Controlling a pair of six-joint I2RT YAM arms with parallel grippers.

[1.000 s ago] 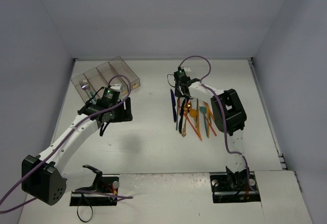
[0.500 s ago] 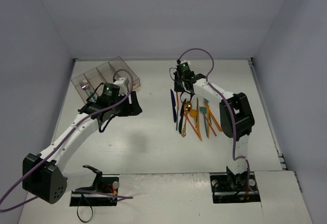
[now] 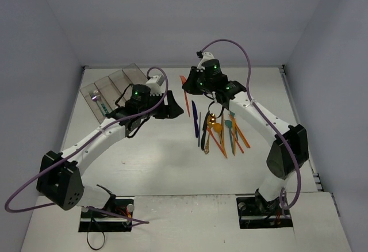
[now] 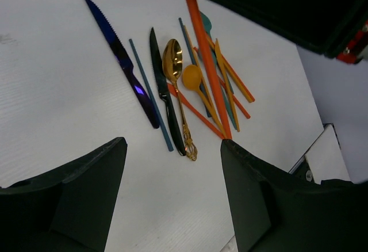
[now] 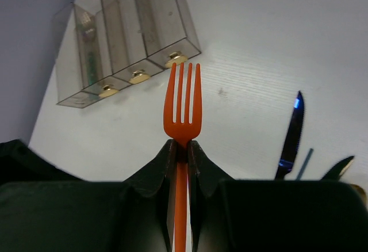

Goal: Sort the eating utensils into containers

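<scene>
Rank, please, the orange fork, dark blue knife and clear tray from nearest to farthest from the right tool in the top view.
1. orange fork, clamped in the right tool.
2. dark blue knife, lying flat, lower in the view.
3. clear tray, far left.

L tool [image 4: 172, 148] open; R tool [image 5: 181, 147] pinched tight.

Orange fork [image 5: 183, 105]: smooth plastic, slight sheen. Gold spoon [image 4: 172, 62]: polished metal, mirror-bright. Dark blue knife [image 4: 123, 62]: glossy, iridescent. Container tray [image 5: 123, 39]: clear smoky plastic, glossy walls. Table [image 4: 52, 102]: white, matt, faintly grained. My right gripper [image 5: 181, 148]: matt black plastic.
</scene>
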